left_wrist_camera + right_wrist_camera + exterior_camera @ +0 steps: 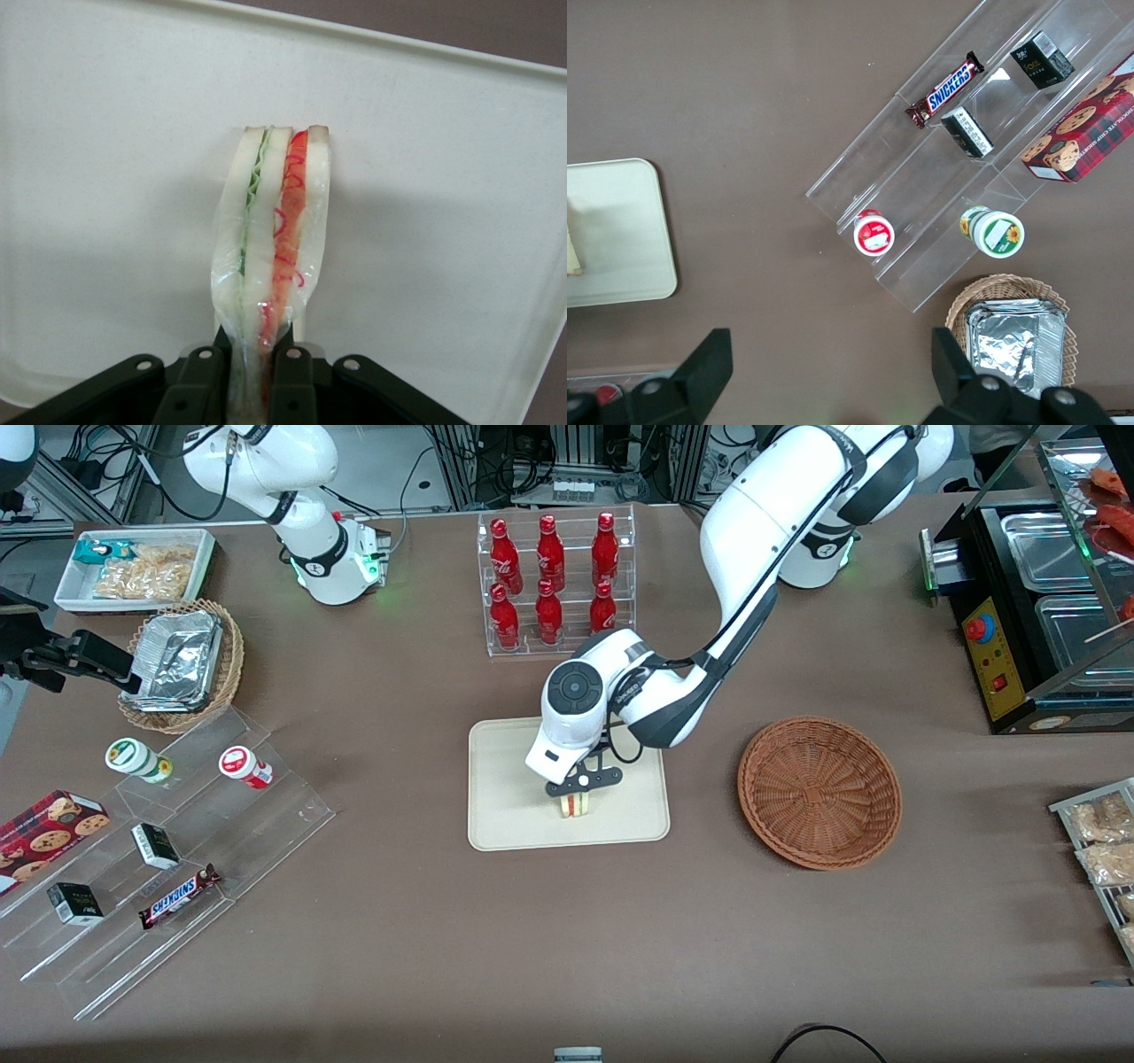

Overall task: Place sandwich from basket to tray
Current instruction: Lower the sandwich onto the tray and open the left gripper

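Note:
The sandwich (pixel 576 804), a wrapped wedge of pale bread with green and red filling, stands on edge on the cream tray (pixel 505 815) near the tray's front rim. My left gripper (pixel 578 788) is directly above it, shut on its upper end. In the left wrist view the sandwich (pixel 273 239) runs out from between the black fingers (pixel 193 390), which squeeze the sandwich where they hold it, with the tray (pixel 106 195) under it. The reddish-brown wicker basket (pixel 819 792) sits empty beside the tray, toward the working arm's end of the table.
A clear rack of red bottles (pixel 554 584) stands farther from the front camera than the tray. Clear stepped shelves with snacks (pixel 159 850), a tan basket of foil trays (pixel 182 660) and a white bin of packets (pixel 133 567) lie toward the parked arm's end. A black warmer (pixel 1036 602) is toward the working arm's end.

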You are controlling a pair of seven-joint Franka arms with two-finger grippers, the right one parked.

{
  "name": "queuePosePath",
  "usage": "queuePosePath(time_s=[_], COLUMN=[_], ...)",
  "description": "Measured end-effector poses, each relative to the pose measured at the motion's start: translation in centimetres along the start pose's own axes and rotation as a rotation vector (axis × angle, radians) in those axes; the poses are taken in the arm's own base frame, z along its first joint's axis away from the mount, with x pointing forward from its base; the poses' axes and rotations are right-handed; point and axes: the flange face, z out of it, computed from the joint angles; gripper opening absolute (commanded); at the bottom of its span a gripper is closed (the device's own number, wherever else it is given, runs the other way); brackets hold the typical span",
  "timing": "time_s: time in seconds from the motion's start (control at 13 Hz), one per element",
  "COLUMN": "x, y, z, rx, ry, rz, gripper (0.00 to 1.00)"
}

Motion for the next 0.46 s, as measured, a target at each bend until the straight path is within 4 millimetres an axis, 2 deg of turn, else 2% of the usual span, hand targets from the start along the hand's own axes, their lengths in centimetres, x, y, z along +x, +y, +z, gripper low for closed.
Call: queuePosePath(time_s=[0.23, 0.38, 0.46], x=[0.2, 0.5, 0.6], y=[0.2, 0.6, 0.5], z=[-0.3, -2.3, -4.1], rx=[-0.011, -0.029, -0.024], ry=[0.007, 0.028, 0.038], rz=[-0.002, -0.001, 0.0], gripper=[1.0, 1.0, 1.0])
